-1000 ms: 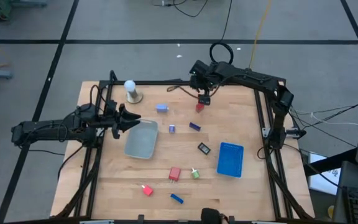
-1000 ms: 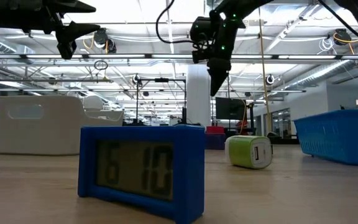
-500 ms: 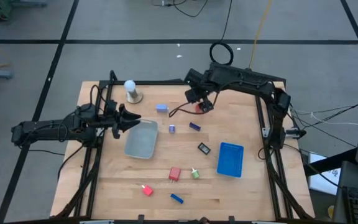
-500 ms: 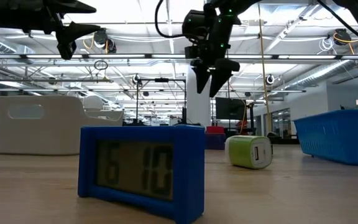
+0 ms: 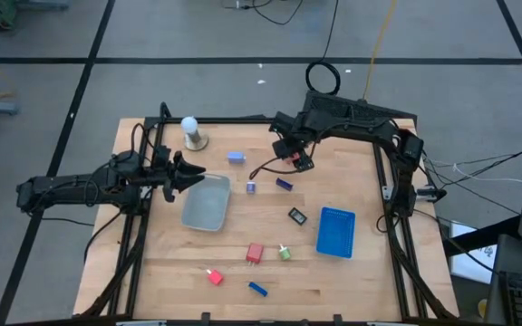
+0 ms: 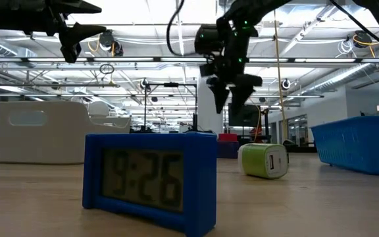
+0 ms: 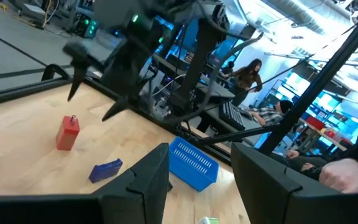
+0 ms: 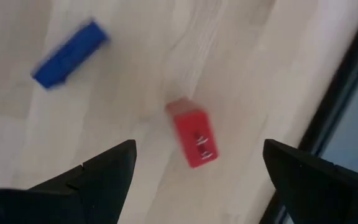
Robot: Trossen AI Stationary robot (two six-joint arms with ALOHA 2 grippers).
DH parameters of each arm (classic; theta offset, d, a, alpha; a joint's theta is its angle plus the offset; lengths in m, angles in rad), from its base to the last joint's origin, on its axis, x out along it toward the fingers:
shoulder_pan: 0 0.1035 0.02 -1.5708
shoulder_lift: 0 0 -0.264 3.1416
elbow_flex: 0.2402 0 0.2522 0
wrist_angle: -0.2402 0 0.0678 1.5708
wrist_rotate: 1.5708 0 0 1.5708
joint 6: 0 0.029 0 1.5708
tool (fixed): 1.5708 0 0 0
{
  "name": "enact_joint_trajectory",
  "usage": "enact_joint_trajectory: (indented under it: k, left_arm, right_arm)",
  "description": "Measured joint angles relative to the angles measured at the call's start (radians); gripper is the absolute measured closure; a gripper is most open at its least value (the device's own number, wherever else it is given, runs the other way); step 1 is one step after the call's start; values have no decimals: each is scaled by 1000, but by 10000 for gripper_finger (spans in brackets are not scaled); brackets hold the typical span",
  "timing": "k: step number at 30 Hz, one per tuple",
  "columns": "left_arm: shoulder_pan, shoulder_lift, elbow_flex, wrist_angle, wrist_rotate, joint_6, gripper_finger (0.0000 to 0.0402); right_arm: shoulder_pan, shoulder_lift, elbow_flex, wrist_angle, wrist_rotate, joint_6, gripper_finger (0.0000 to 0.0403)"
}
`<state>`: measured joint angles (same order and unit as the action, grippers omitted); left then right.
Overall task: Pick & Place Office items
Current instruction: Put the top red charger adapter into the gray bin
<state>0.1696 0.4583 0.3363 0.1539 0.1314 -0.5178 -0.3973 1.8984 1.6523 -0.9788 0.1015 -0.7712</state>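
Overhead view, left to right. The left gripper (image 5: 191, 172) hangs above the left edge of the table (image 5: 361, 272), its fingers set narrowly apart and holding nothing, pointing toward the grey tray (image 5: 207, 202). Behind it stands a white ball on a brass-coloured base (image 5: 190, 132). The office items lie scattered over the wood: a lavender block (image 5: 236, 158) near the far edge, a small lavender piece (image 5: 251, 187) just right of the grey tray, a red-and-white clip (image 5: 214, 276), a red block (image 5: 255, 253) and a blue bar (image 5: 258, 289) toward the near edge, a green piece (image 5: 285, 253) beside the red block, a dark blue bar (image 5: 284, 184) and a black framed piece (image 5: 297, 215) near the centre. The right gripper (image 5: 299, 161) hovers with fingers spread wide and empty above a small red block (image 8: 192, 140), which rests on the table and is touched by neither finger. The blue tray (image 5: 335, 232) lies at the right. In the low view, a blue clock-like block (image 6: 150, 180) stands nearest the camera.
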Motion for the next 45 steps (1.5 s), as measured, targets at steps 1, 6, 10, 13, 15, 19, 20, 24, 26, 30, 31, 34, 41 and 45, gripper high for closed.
enact_joint_trajectory:
  k: [1, 6, 10, 13, 15, 19, 20, 24, 26, 30, 31, 34, 41, 45]
  left_arm:
    - [0, 0, 0, 0, 0, 5, 227]
    - [0, 0, 0, -1, 0, 22, 227]
    - [0, 0, 0, -3, 2, 18, 227]
    - [0, 0, 0, -3, 18, 17, 227]
    - [0, 0, 0, -3, 28, 15, 227]
    - [0, 0, 0, -3, 28, 15, 227]
    - [0, 0, 0, -3, 28, 15, 227]
    - [0, 0, 0, -3, 28, 15, 227]
    - [0, 0, 0, -3, 28, 15, 227]
    - [0, 0, 0, -7, 28, 22, 227]
    - [0, 0, 0, -11, 28, 23, 227]
    - [0, 0, 0, -25, 28, 24, 227]
    - [0, 0, 0, -33, 28, 25, 227]
    - [0, 0, 0, -33, 28, 22, 227]
  right_arm:
    - [0, 0, -16, 3, 9, 0, 57]
    - [-5, 0, -61, 35, -7, 0, 57]
    - [-15, 0, -83, 81, -25, -2, 58]
    - [-28, 0, -101, 95, -24, -15, 58]
    - [-37, 0, -106, 100, -25, -16, 57]
    - [-64, 0, -106, 145, -28, -27, 57]
    - [-72, 0, -106, 159, -28, -31, 58]
    - [-94, 37, -105, 170, -76, -26, 58]
    - [-95, 72, -106, 158, -72, -27, 57]
    - [-90, 126, -106, 176, -80, -26, 58]
    - [-86, 138, -105, 180, -80, -24, 58]
    - [-75, 160, -106, 191, -93, -9, 58]
    - [-59, 162, -106, 241, -154, -13, 67]
    - [-62, 162, -105, 222, -138, -21, 93]
